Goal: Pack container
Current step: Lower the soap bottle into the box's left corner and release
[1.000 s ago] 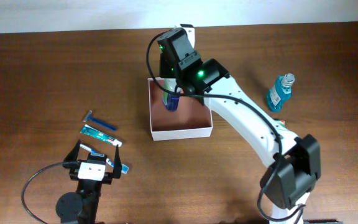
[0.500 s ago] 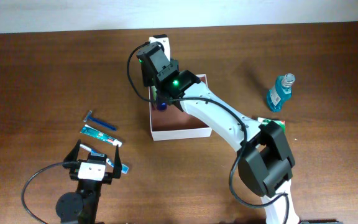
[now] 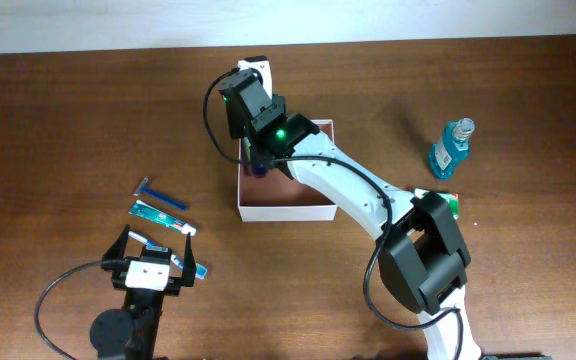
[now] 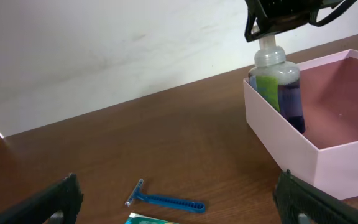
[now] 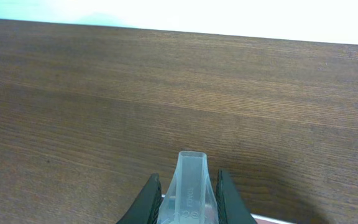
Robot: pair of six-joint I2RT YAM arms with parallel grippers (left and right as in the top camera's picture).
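The container (image 3: 286, 212), a shallow white box with a pinkish inside (image 4: 353, 93), sits mid-table. My right gripper (image 3: 257, 158) hangs over its back left corner, shut on the clear cap (image 5: 190, 180) of a bottle (image 4: 281, 87). The bottle holds dark blue liquid, carries a green label, and stands upright inside the container against the left wall. Its base is hidden behind that wall (image 4: 284, 143). My left gripper (image 3: 156, 255) stands open at the front left, holding nothing, its jaws wide apart at the edges of the left wrist view.
A blue razor (image 3: 160, 195) and a teal toothpaste tube (image 3: 161, 217) lie just ahead of the left gripper. A blue mouthwash bottle (image 3: 451, 148) stands at the right. A small green item (image 3: 440, 198) peeks out beside the right arm.
The right arm swung left with the bottle, from the container's middle to its back left corner, then held still. The left arm has not moved.
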